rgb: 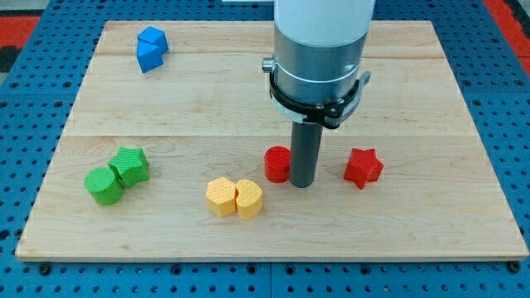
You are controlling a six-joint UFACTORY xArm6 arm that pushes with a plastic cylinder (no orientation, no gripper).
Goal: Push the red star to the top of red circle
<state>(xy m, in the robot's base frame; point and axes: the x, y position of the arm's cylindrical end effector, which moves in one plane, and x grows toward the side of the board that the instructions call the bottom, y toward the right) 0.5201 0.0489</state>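
Observation:
The red star (363, 167) lies on the wooden board at the view's right of centre. The red circle (277, 163) lies left of it, partly hidden by my rod. My tip (301, 184) rests on the board right against the circle's right side, between the circle and the star. The star is about a block's width to the right of the tip, not touching it. Star and circle sit at nearly the same height in the view.
Two yellow blocks (235, 197) sit together below-left of the circle. Two green blocks (117, 174) sit at the left. A blue block (151, 49) is at the top left. The wooden board (431, 91) ends well to the star's right.

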